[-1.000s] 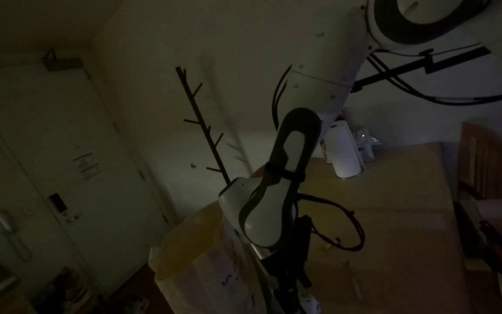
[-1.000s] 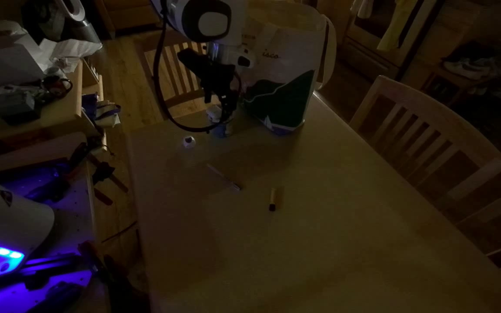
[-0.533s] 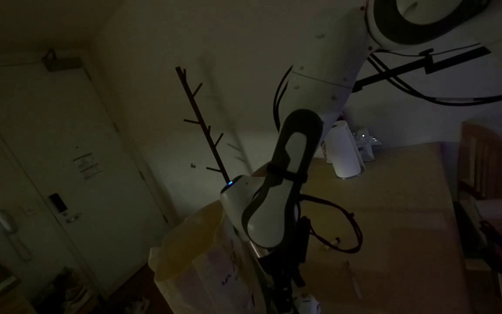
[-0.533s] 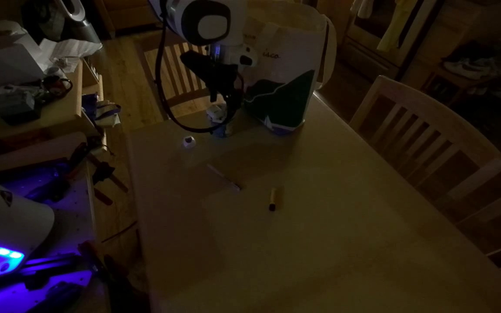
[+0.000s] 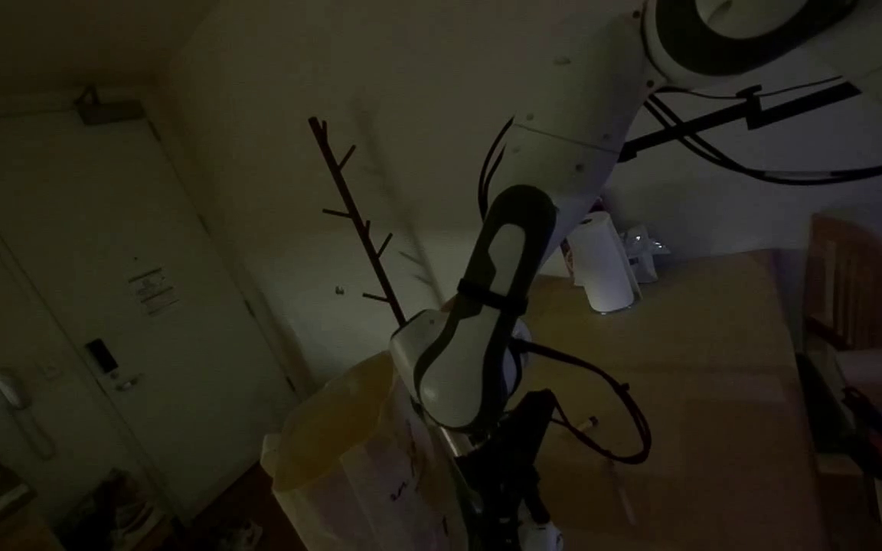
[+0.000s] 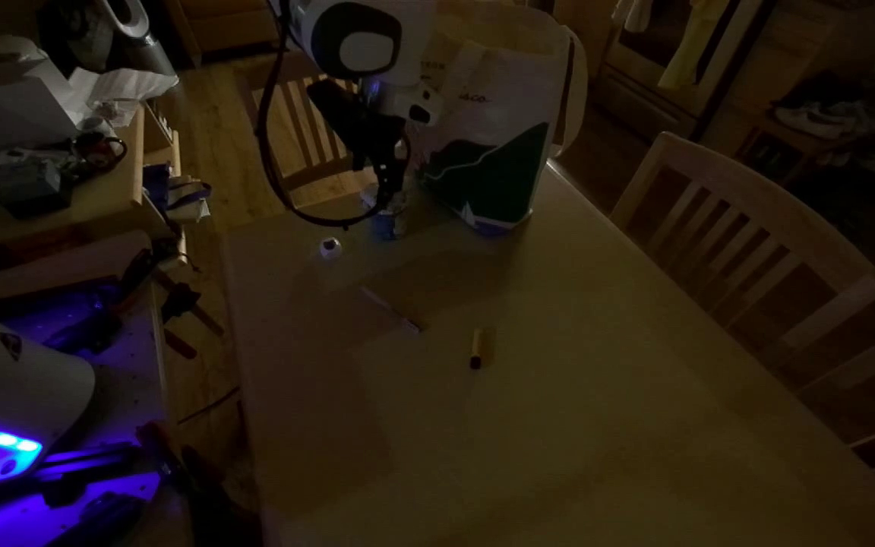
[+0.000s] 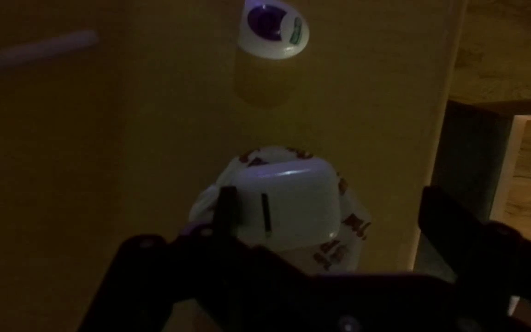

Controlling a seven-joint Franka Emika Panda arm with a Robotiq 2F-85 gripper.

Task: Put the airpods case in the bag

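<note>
The case (image 7: 293,203) is seen in the wrist view over a white wrapper (image 7: 351,240) with dark red marks, apparently resting on it, near the far edge of the surface (image 6: 597,395) as shown in an exterior view. The claw (image 7: 331,205) is released: its fingers are spread, with the case between them and nothing gripped. The step in hand is judged to be the grasp, and better centring is called for first. One finger (image 7: 227,210) is placed right at the case's end, where touch cannot be told from a near miss, while the opposite finger (image 7: 436,210) is held well apart, seen against the surface's edge. If the claw were closed like this, the case would probably be pushed toward that edge and might be tipped off the wrapper. A small shift toward the crowded side is advised, so that both ends are met together, then a slow squeeze, without the wrapper being pinched too; depth cannot be judged well in this dimness. A straight lift should be made before the case is carried to the bag (image 6: 498,99), stood by the surface's far right corner in an exterior view; its high rim should be cleared, with the looped cable (image 6: 323,222) kept from snagging there.
</note>
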